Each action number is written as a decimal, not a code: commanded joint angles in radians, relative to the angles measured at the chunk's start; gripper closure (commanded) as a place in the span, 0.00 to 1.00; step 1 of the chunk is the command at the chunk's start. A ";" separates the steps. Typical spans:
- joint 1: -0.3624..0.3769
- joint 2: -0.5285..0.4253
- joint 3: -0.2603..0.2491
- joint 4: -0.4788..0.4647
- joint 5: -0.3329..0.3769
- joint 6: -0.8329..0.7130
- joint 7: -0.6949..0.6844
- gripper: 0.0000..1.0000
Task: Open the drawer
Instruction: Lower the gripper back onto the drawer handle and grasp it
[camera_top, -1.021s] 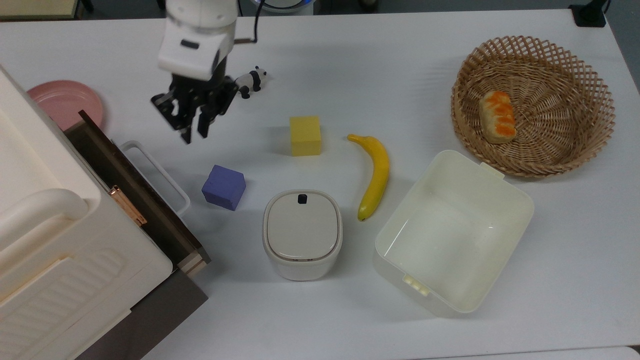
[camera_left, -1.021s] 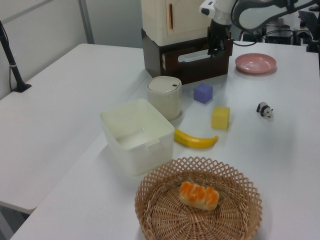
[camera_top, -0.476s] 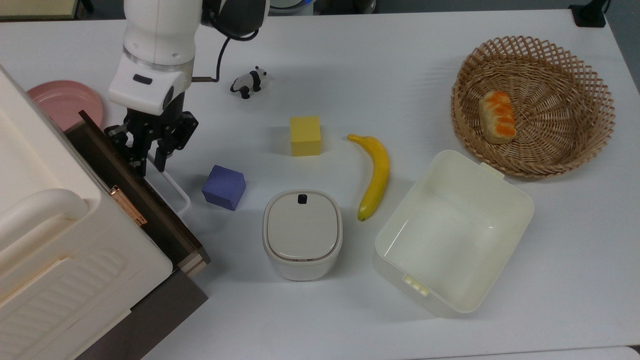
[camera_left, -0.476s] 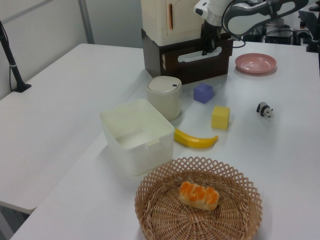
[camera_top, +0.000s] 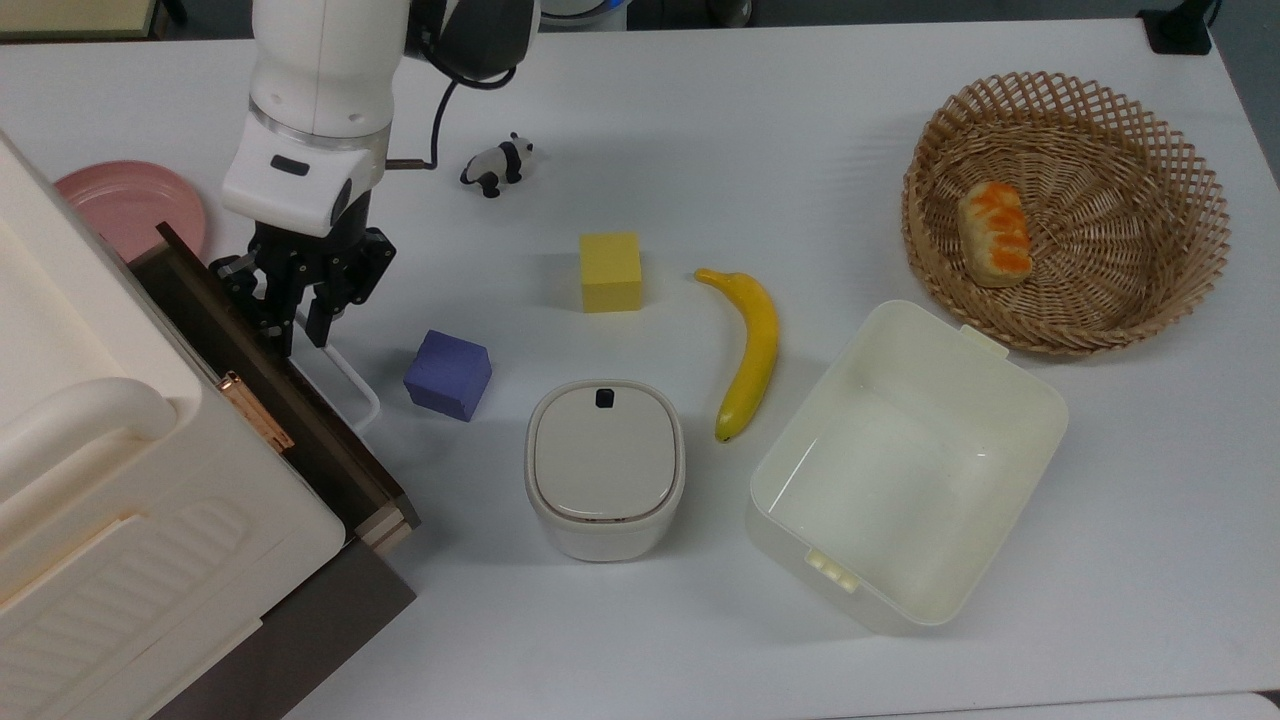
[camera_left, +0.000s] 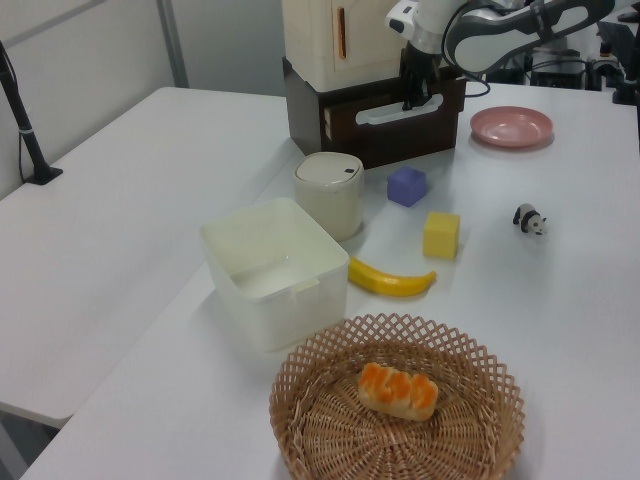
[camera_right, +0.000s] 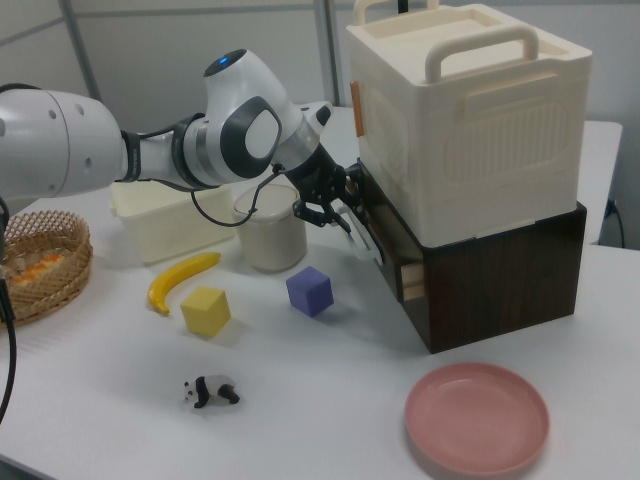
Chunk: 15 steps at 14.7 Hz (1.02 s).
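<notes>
Dark brown wood fronts the drawer (camera_top: 262, 370) at the left of the top view, barely out from under the cream cabinet (camera_top: 120, 480). My fingers (camera_top: 298, 335) hang at its white loop handle (camera_top: 340, 365), one either side of the bar, parted; whether they touch it I cannot tell. The purple cube (camera_top: 448, 374) sits nearby on the tabletop (camera_top: 700, 150).

Claw (camera_top: 300, 335): at drawer (camera_top: 270, 370) handle.
Obstacles: purple cube (camera_top: 448, 374) just beside handle; bin (camera_top: 605, 468) near.
Free: bare desk (camera_top: 750, 150) betw. panda (camera_top: 497, 165) & basket (camera_top: 1065, 210).
</notes>
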<state>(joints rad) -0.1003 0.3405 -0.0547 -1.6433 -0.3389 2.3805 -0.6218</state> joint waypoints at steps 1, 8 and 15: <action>0.013 0.025 -0.007 0.014 -0.014 0.020 0.037 0.70; 0.007 0.005 -0.007 0.034 0.003 0.008 0.037 0.71; 0.017 -0.012 0.006 0.030 0.024 -0.096 0.034 0.71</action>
<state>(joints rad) -0.0991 0.3408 -0.0506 -1.6147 -0.3298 2.3516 -0.6007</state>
